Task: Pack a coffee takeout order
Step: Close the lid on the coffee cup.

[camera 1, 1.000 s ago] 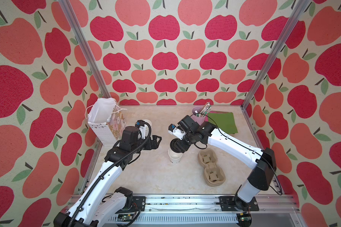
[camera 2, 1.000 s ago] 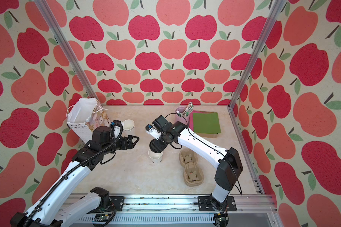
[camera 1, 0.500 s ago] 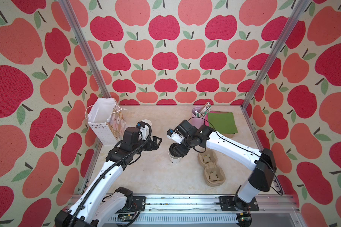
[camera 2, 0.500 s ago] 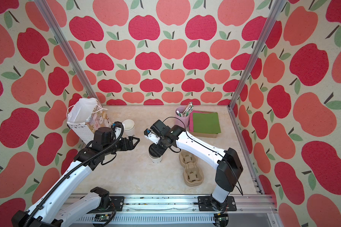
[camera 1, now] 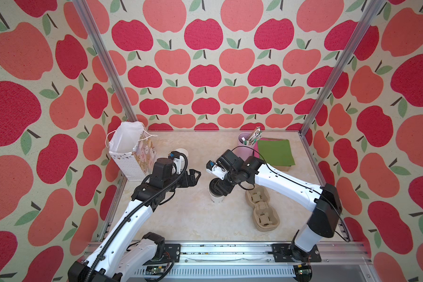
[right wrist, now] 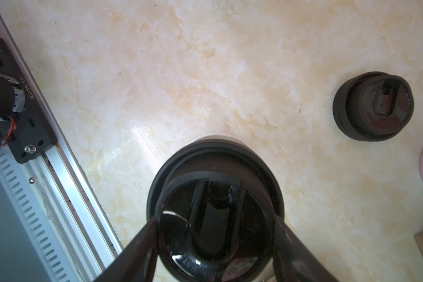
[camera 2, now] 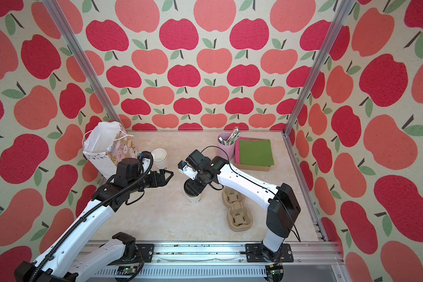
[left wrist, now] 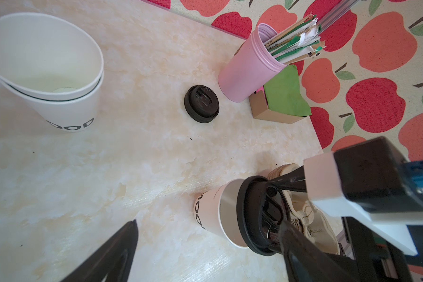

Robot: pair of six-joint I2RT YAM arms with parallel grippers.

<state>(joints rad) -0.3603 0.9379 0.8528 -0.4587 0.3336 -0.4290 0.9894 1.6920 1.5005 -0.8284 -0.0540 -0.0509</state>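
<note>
A white paper cup [camera 1: 216,198] [camera 2: 193,198] [left wrist: 211,214] with black lettering stands upright mid-table. A black lid [left wrist: 253,214] [right wrist: 215,185] is held just above its rim. My right gripper [camera 1: 221,185] [camera 2: 196,185] [right wrist: 215,221] reaches down from above, shut on the lid's raised top, one finger on each side. My left gripper [camera 1: 196,174] [camera 2: 169,174] [left wrist: 208,224] hovers open to the left of the cup, apart from it. The tan two-cup carrier [camera 1: 263,210] [camera 2: 238,211] lies right of the cup. The green napkin [camera 1: 275,151] [camera 2: 254,151] [left wrist: 286,97] lies at the back right. Wrapped straws [left wrist: 296,41] stand in a pink holder [camera 1: 244,141] [left wrist: 247,75].
A patterned gift bag [camera 1: 130,151] [camera 2: 105,149] stands open at the back left. Two stacked empty cups [camera 1: 181,153] [camera 2: 159,157] [left wrist: 47,70] stand beside it. A spare black lid [left wrist: 201,103] [right wrist: 373,106] lies near the pink holder. A rail [camera 1: 217,251] runs along the front edge.
My right gripper has come down with the black lid toward the cup, whose white rim is still open. The left gripper has stayed open, shifting only slightly.
</note>
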